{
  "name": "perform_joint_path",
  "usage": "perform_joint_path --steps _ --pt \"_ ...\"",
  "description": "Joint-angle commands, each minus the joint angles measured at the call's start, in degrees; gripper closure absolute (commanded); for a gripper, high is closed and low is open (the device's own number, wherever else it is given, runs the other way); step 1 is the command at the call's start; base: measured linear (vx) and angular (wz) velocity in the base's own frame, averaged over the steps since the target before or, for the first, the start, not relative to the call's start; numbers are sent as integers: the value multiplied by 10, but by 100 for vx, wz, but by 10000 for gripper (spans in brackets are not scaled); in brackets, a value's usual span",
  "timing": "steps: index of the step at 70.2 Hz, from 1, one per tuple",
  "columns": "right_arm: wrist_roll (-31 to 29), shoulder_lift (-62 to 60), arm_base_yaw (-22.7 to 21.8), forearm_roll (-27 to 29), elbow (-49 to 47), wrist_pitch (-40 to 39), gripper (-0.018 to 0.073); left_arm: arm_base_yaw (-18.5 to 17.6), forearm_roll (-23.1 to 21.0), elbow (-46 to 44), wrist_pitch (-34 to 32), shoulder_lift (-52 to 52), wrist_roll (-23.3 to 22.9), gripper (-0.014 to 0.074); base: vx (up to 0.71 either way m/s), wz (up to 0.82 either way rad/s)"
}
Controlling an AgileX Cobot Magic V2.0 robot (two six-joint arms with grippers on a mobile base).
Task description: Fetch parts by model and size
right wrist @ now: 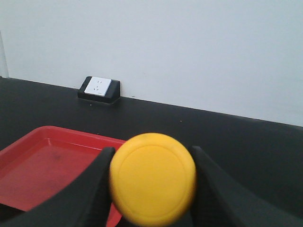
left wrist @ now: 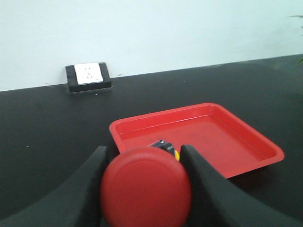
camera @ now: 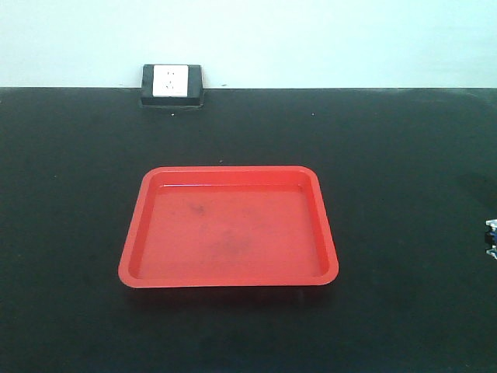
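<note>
**Both switches in hand, tray between my arms**

My left gripper (left wrist: 143, 152) is clamped on the red switch (left wrist: 145, 187). The mushroom cap faces my wrist camera, so the switch's long axis runs along the fingers, and its base is mostly hidden behind the cap. The red tray (camera: 233, 281) lies ahead at about 1 o'clock, its near left corner just beyond the cap.

My right gripper (right wrist: 152, 151) holds the yellow switch (right wrist: 153, 178) the same way, cap toward the camera. From that wrist the tray sits at about 9 o'clock, low.

I judge the left arm nearer the tray. The tray is empty and nothing blocks either path. The wall socket (camera: 171, 81) stands well apart at the worktop's (camera: 404, 155) 12 o'clock edge.
</note>
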Motion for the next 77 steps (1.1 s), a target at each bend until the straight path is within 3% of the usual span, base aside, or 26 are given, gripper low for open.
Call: perform_joint_path --steps 1,13,46,77 --pt "-4 7 -1 -3 -15 -46 569 -2 -3 -21 -49 18 -7 603 0 0" --pt "-4 7 -1 -3 -15 -46 569 -2 -4 -72 -43 112 -7 603 0 0" --pt "-4 7 -1 -3 -15 -46 569 -2 -4 -284 -38 505 -6 603 0 0" --pt "-4 7 -1 -3 -15 -46 569 -2 -5 -426 -11 759 -6 600 0 0"
